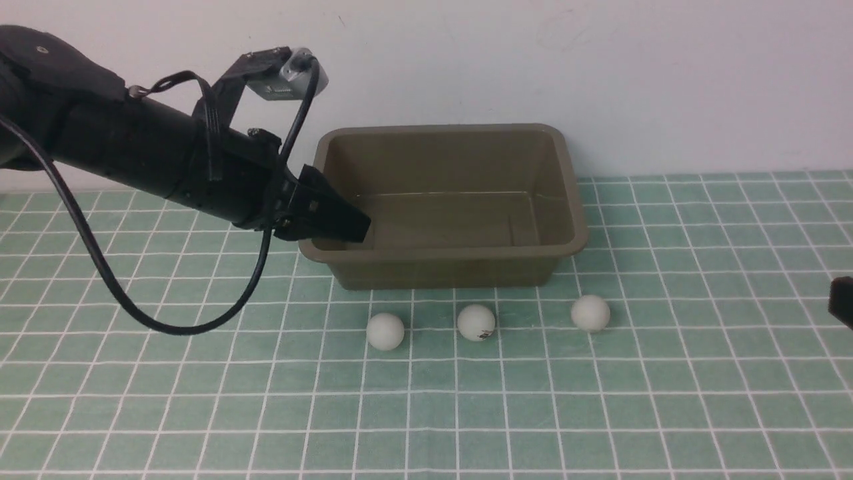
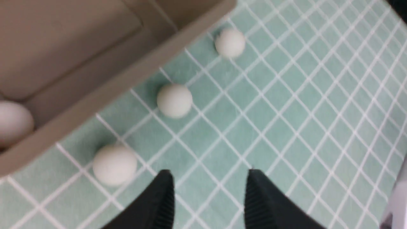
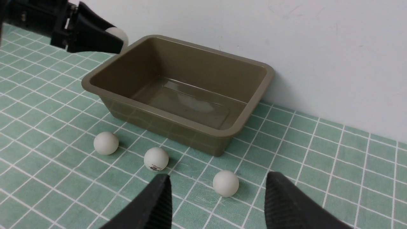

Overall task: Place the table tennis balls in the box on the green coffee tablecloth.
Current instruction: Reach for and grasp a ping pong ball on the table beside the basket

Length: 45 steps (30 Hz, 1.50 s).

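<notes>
Nearest lens, saw bare green coffee tablecloth (image 1: 600, 413), flat and gridded, running under everything. Counted three table tennis balls (image 1: 476, 323) on it in a loose row from 9 to 3 o'clock, just at 6 o'clock of the box (image 1: 453, 270): left ball (image 1: 385, 331), marked ball (image 3: 156, 159) with dark print, right ball (image 1: 590, 313); well spaced, none touching the box's side. Found box upright by the wall (image 1: 600, 67) at 12 o'clock, top open. Spotted left gripper (image 2: 208, 174) hanging over the box's 8 o'clock corner, jaws spread well apart in own wrist view, nothing between them. Caught fourth ball (image 2: 14, 123) within the box's outline at that same corner, beside the gripper tip rather than in it; too blurred, so could not tell whether resting on the floor or mid-drop; lost it behind the gripper in front view. Saw right gripper (image 3: 218, 177) high at the 3 o'clock edge of front view, jaws wide apart, holding nothing, right ball nearest to it. Judged progress at roughly one of four: one ball in or entering the box, three left out on the cloth. Reckoned next job was a pick on one loose ball; flagged risk of light round balls rolling away if clipped by a jaw.
</notes>
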Motion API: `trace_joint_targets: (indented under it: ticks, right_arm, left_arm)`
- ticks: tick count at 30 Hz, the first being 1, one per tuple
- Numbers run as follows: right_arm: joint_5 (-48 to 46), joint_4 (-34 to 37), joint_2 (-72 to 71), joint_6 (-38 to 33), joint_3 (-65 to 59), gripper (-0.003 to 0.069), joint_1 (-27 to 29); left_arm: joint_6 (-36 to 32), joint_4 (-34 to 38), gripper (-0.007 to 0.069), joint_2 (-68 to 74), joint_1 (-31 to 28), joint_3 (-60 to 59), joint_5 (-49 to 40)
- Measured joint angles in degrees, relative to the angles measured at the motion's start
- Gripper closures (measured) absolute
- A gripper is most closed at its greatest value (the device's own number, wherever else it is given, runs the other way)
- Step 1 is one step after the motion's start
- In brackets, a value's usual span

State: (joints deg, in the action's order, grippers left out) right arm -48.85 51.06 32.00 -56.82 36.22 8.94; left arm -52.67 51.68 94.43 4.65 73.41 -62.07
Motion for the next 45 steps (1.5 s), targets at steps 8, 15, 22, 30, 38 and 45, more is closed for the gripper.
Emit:
trace_joint_targets:
  ticks: [8, 15, 22, 30, 38, 45]
  right_arm:
    - [0.00, 0.00, 0.00, -1.16, 0.00, 0.0291, 0.00]
    - [0.00, 0.00, 0.00, -1.28, 0.00, 0.0291, 0.00]
    - [0.00, 0.00, 0.00, -1.32, 0.00, 0.0291, 0.00]
    - [0.00, 0.00, 0.00, -1.32, 0.00, 0.0291, 0.00]
    - [0.00, 0.00, 0.00, -1.32, 0.00, 0.0291, 0.00]
    - [0.00, 0.00, 0.00, -1.32, 0.00, 0.0291, 0.00]
  left_arm:
    - [4.54, -3.48, 0.0440, -7.32, 0.00, -4.33, -1.89]
    - [2.26, -0.86, 0.0440, -15.27, 0.00, -19.11, 7.42]
    - [-8.08, 8.18, 0.0440, -12.84, 3.69, -23.82, 17.64]
    - [-10.73, 9.82, 0.0354, -2.03, 11.61, -23.98, 34.93]
    - [-19.34, 22.05, 0.0132, 4.99, 13.62, -23.98, 41.98]
    - [-38.21, 42.93, 0.0113, 8.23, 13.69, -22.59, 42.76]
